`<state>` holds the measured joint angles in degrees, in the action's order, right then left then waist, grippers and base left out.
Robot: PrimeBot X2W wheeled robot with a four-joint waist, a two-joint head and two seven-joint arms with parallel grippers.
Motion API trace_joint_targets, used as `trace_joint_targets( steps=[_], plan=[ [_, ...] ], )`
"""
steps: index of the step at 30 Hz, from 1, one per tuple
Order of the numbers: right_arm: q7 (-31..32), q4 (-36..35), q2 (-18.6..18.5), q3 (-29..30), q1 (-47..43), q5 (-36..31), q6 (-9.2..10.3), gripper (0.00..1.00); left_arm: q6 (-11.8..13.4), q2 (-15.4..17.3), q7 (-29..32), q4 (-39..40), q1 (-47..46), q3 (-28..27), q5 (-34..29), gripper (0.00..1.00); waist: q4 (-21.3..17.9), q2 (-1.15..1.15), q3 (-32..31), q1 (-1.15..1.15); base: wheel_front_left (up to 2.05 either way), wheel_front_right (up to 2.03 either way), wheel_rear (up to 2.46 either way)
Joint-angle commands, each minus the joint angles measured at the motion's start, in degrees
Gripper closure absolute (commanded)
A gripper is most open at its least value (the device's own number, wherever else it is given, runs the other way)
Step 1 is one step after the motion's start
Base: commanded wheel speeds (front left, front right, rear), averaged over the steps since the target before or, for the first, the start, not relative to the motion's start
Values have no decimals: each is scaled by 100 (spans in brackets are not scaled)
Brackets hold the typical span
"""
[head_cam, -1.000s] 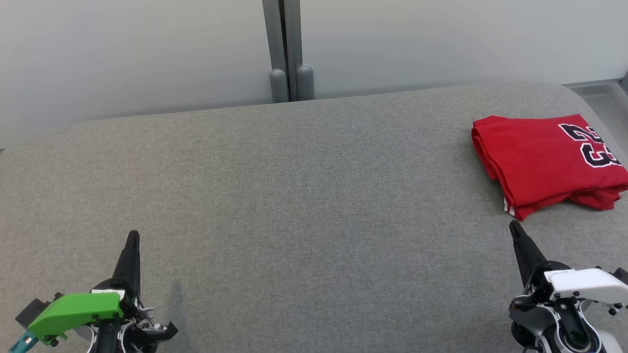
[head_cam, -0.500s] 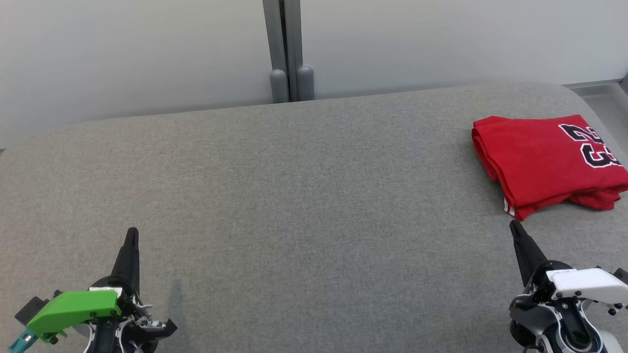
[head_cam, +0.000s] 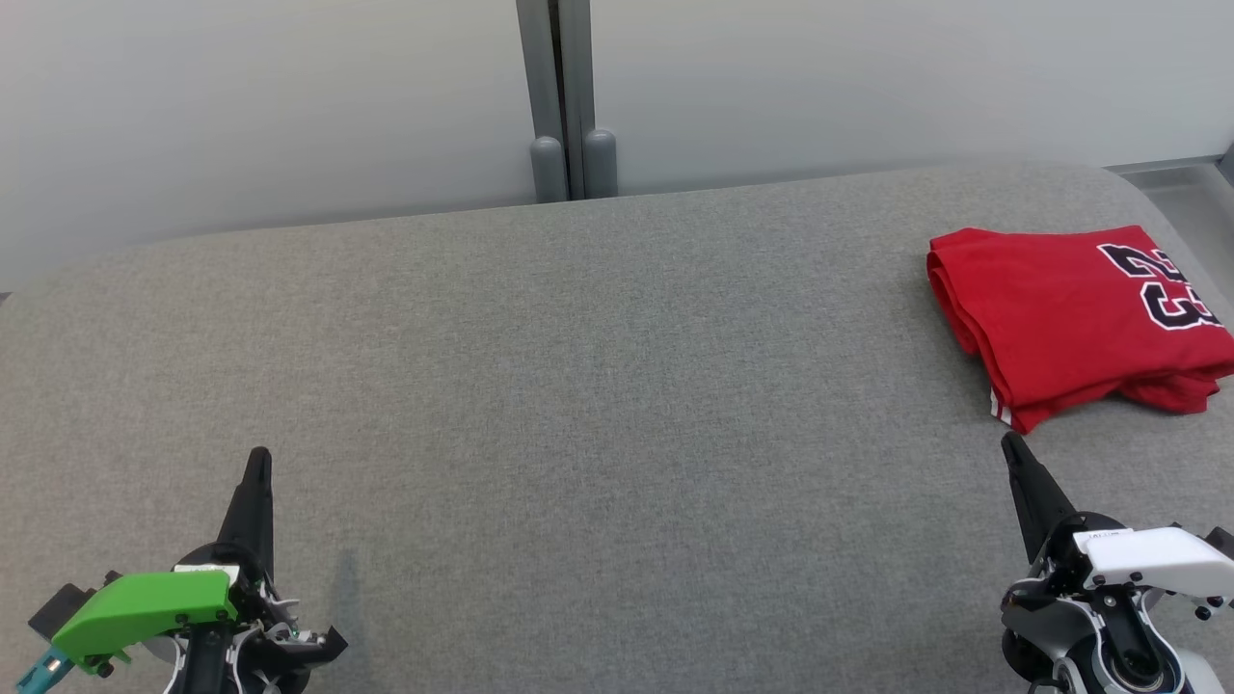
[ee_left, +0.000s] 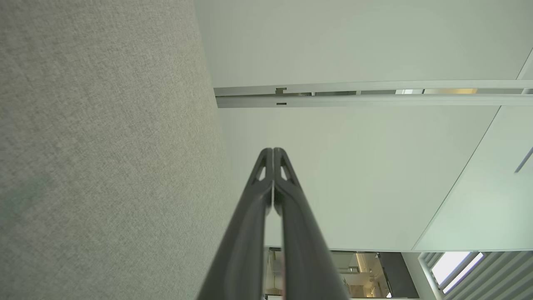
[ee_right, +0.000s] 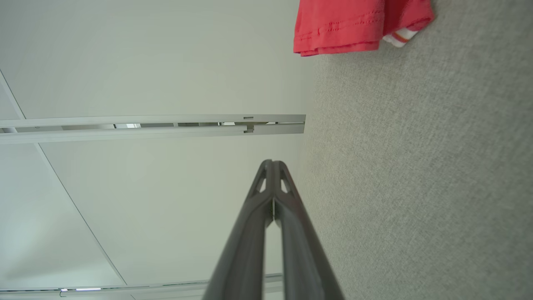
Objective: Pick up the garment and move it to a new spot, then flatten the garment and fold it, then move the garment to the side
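Observation:
The garment (head_cam: 1070, 318) is a red jersey with a black and white number, lying folded at the far right of the grey fabric table (head_cam: 578, 386). Its hem (ee_right: 354, 25) shows at the top of the right wrist view. My right gripper (head_cam: 1010, 445) is shut and empty, its tip a short way in front of the garment's near corner, not touching it. My left gripper (head_cam: 259, 457) is shut and empty at the lower left, far from the garment. In the wrist views each pair of fingers (ee_left: 272, 152) (ee_right: 272, 163) is pressed together, holding nothing.
Behind the table stands a pale wall with a grey vertical post (head_cam: 564, 96). The table's rounded right edge (head_cam: 1147, 198) runs close to the garment. Bare grey fabric stretches between the two grippers.
The left gripper has crept slightly up and left in the head view. The right gripper and the garment have stayed where they were.

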<state>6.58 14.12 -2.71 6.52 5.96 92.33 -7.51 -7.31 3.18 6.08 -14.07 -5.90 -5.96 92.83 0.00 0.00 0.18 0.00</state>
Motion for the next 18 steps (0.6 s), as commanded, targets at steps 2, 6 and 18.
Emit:
trace_joint_targets(
  steps=[2, 6, 18],
  plan=[
    [12, -25, -32, 11, 43, 17, 4, 100, -34, 14, 23, 6, -60, -29, -6, 100, 0, 0, 0, 0, 0, 0, 0],
    [12, -25, -32, 11, 43, 18, 4, 100, -34, 12, 25, 6, -61, -32, -9, 100, 0, 0, 0, 0, 0, 0, 0],
    [12, -25, -32, 11, 43, 18, 4, 100, -34, 5, 36, 5, -62, -39, -17, 100, 0, 0, 0, 0, 0, 0, 0]
  ],
)
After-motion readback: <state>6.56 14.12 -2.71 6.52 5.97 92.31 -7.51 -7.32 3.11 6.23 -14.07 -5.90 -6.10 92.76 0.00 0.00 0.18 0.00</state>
